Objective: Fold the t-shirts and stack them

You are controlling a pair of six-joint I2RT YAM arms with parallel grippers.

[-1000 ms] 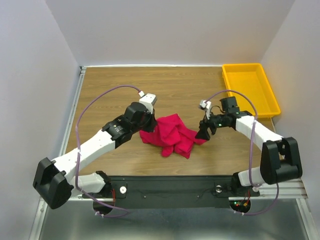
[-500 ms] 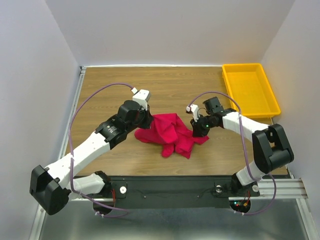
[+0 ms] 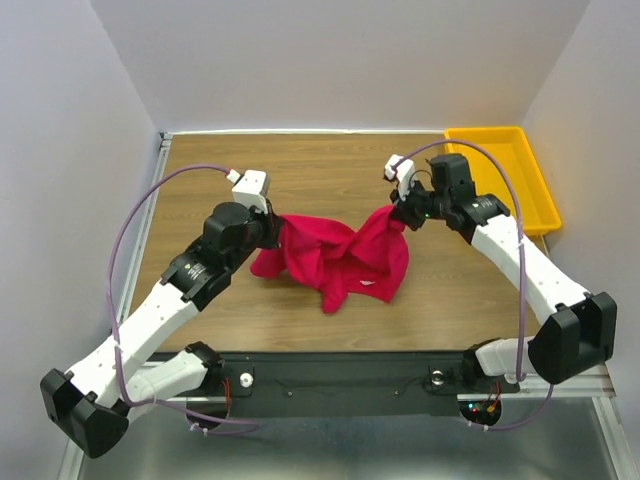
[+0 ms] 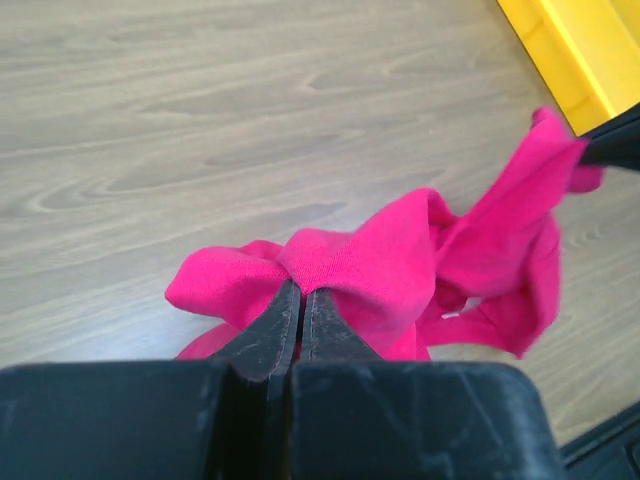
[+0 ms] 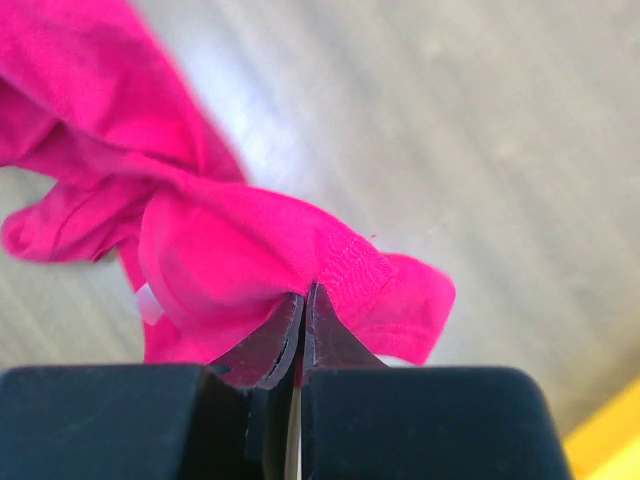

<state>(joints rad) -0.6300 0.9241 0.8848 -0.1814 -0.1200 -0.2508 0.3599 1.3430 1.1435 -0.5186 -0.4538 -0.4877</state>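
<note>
The wooden table lay beneath both claws. Most of the crimson-pink t-shirt rested on it in the gap between them, bunched and creased rather than flat. You held the shirt at two ends. Your left claw was clenched on a pinch of cloth at the end nearest it, and your right claw was clenched on a stitched hem at the other end. The fabric therefore rose to each set of jaws and sagged to the table between. My judgement is that you took it this way to pull the garment open, since a crumpled shirt cannot be folded until it lies spread. The lump trailing from the middle towards the arm bases suggested the spreading was far from done. The yellow tray stood beyond your right claw on its outer side, well apart from the shirt, and it was probably left there so the cloth had room. In both wrist views the fingers met tip to tip with only cloth nipped between them, a thin grip that a hard tug might slip. A small white label showed some way from your right claw, so the neck was likely not close to that grip.
</note>
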